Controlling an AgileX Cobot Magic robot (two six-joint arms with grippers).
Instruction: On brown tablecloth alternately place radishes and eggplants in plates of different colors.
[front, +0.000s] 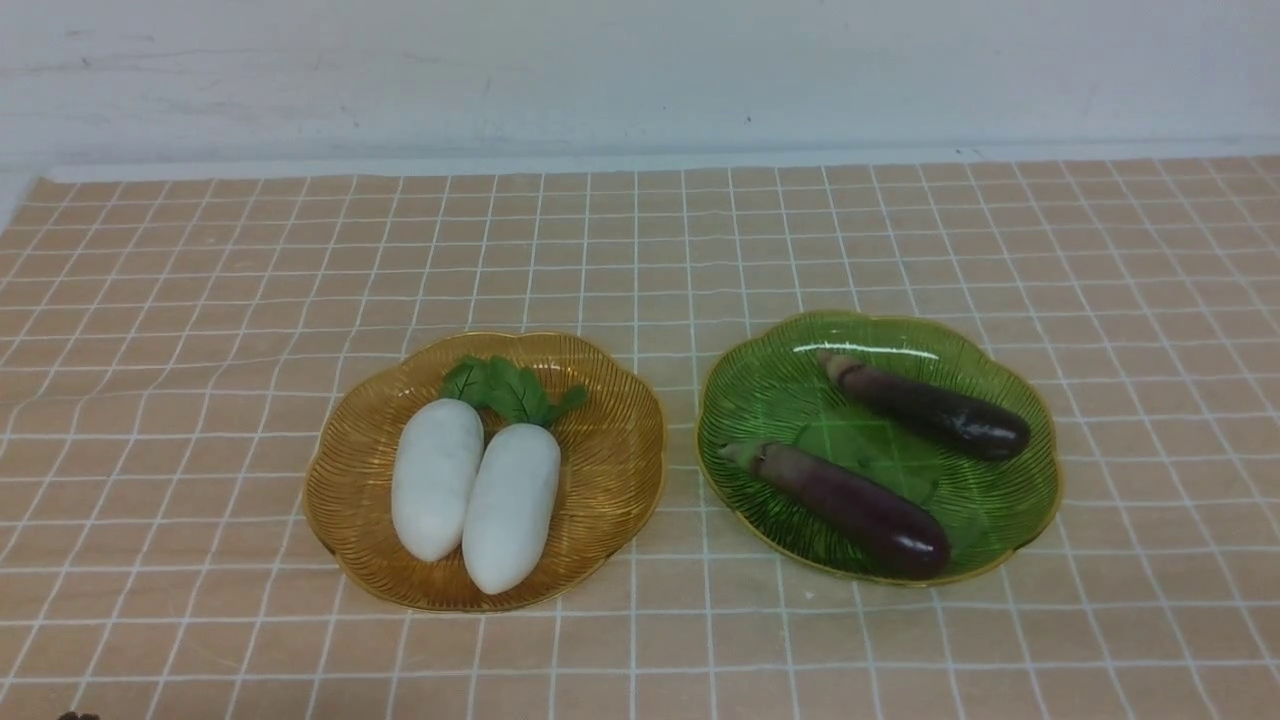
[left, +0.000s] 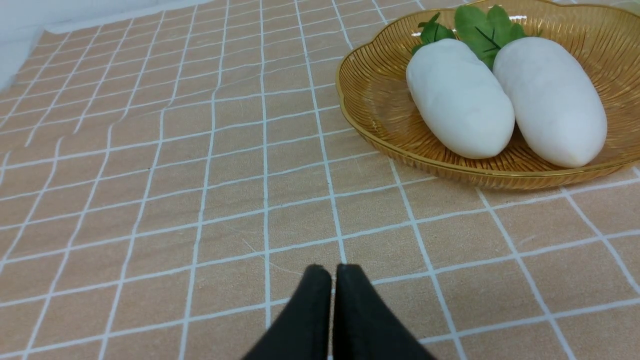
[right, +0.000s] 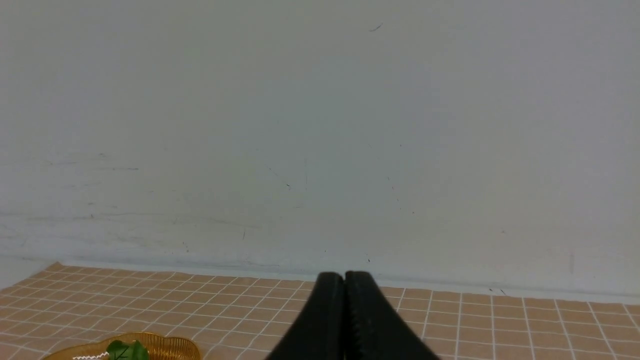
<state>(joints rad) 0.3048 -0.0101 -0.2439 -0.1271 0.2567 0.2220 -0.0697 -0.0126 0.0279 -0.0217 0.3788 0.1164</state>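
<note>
Front view: I see the brown tablecloth (front: 200, 300) with two plates side by side. The amber plate (front: 610, 470) on my left holds two radishes (front: 436, 478), touching, leaves pointing away from me. The green plate (front: 1010, 500) on my right holds two eggplants (front: 925, 410), lying apart, stems toward the left. Neither arm shows here.

Left wrist view: my left gripper (left: 334, 280) has its jaws pressed together, holding nothing, low over bare cloth just beside the amber plate.

Right wrist view: my right gripper (right: 344, 287) is likewise closed and empty, aimed at the white wall (right: 320, 125); only the amber plate's far edge shows.

Count: two plates, two radishes, two eggplants.

Step in hand: I judge the sorting finished; I would keep both arms back, clear of the plate rims.
</note>
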